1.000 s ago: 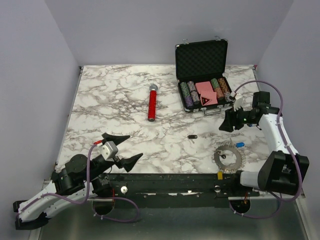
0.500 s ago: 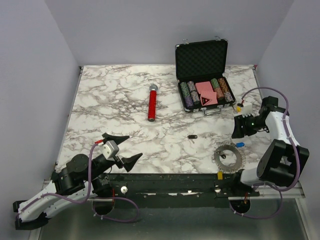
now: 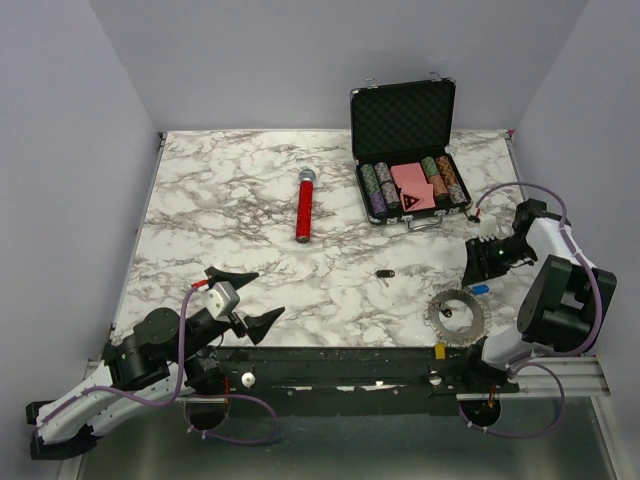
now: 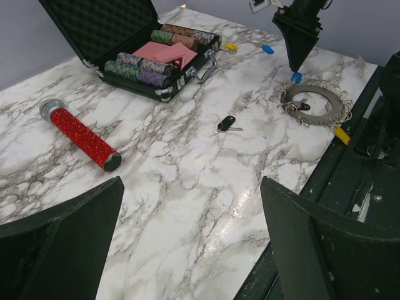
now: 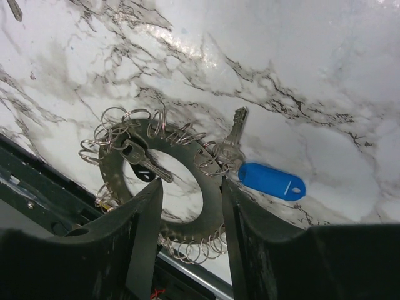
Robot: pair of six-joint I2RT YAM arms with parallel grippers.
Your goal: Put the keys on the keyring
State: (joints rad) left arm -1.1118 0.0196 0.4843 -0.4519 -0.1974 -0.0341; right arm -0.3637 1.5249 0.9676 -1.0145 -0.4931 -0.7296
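Observation:
The keyring point(image 3: 457, 316) point(image 5: 111, 164), a dark disc edged with wire loops, lies near the table's front right. One key point(image 5: 140, 161) with a black head hangs on it. A key with a blue tag point(image 3: 480, 289) point(image 5: 272, 181) lies on the marble just beyond the ring. A black-headed key point(image 3: 385, 274) point(image 4: 227, 123) lies loose mid-table. My right gripper point(image 3: 472, 272) point(image 5: 190, 182) hovers above the ring and the blue-tagged key, open, nothing between its fingers. Far off at the front left, my left gripper point(image 3: 268, 292) point(image 4: 192, 181) stands wide open over bare marble.
A red glitter microphone point(image 3: 303, 205) point(image 4: 80, 134) lies at the table's centre back. An open black case point(image 3: 405, 120) point(image 4: 100, 25) with poker chips and pink cards stands back right. A yellow tag point(image 3: 440, 350) sits by the black front rail point(image 3: 330, 365).
My right gripper has swung right and come nearer, down over the keyring and blue-tagged key, its jaws narrowing. The left arm has not moved.

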